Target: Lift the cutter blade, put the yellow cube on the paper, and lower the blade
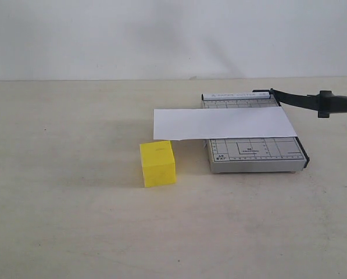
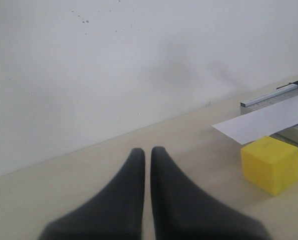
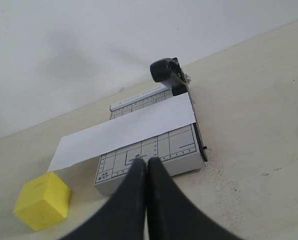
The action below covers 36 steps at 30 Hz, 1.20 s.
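Note:
The yellow cube (image 1: 157, 164) sits on the table just left of the grey cutter base (image 1: 257, 154), apart from it. The white paper (image 1: 222, 123) lies across the base and overhangs its left side, above the cube. The cutter blade (image 1: 295, 99) is lifted off the base and slants up from its hinge at the back, with its thick handle (image 1: 337, 103) at the right. The left gripper (image 2: 148, 150) is shut and empty, with the cube (image 2: 270, 164) off to one side. The right gripper (image 3: 147, 161) is shut and empty, hovering before the base (image 3: 181, 142), with the cube (image 3: 43, 201) and blade handle (image 3: 164, 70) in sight. Neither gripper shows in the exterior view.
A beige tabletop (image 1: 74, 221) runs back to a plain white wall (image 1: 103, 35). Nothing else stands on it.

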### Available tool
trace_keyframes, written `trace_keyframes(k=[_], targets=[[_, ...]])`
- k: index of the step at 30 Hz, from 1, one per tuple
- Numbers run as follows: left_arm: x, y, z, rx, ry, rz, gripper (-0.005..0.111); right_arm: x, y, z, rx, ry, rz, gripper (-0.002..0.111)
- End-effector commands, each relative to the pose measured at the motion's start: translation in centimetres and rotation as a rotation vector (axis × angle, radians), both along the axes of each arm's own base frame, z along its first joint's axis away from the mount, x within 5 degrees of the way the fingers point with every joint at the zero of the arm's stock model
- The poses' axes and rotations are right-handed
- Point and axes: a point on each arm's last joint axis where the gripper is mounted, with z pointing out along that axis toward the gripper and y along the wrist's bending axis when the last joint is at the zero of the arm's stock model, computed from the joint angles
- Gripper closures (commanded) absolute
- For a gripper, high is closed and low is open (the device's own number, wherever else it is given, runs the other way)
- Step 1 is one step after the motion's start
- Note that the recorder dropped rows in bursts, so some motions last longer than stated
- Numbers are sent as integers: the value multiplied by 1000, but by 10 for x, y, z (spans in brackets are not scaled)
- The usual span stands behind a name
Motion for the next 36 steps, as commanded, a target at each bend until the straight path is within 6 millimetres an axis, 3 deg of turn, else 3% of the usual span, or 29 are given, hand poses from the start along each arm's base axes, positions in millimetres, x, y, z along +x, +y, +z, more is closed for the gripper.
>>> trace_keyframes(k=[1, 3, 7, 11, 13, 16, 19, 24, 27, 31, 33, 36], targets=[[0, 0, 2, -39, -7, 0, 102, 0, -1, 0, 0, -10, -9, 108], [0, 0, 2, -135, 15, -3, 102, 0, -1, 0, 0, -10, -9, 108], [-1, -1, 9, -529, 56, -33, 102, 0, -1, 0, 0, -10, -9, 108], [-3, -1, 23, -786, -22, -107, 102, 0, -1, 0, 0, -10, -9, 108], [-4, -1, 25, -817, -40, -122, 102, 0, -1, 0, 0, -10, -9, 108], [-5, -4, 25, -722, -53, -144, 102, 0, -1, 0, 0, -10, -9, 108], [-2, -14, 53, -560, -67, -222, 102, 0, -1, 0, 0, -10, -9, 108], [56, -52, 89, -326, 134, -377, 99, 0, -1, 0, 0, -10, -9, 108], [94, -68, 97, -260, 213, -424, 82, 0, -1, 0, 0, -10, -9, 108], [149, -86, 89, -231, 339, -419, 51, 0, -1, 0, -2, -10, -8, 108], [172, -93, 83, -224, 387, -413, 51, 0, -1, 0, -2, -10, -8, 108], [204, -103, 70, -216, 449, -411, 65, 0, -1, 0, -2, -10, -8, 108]])
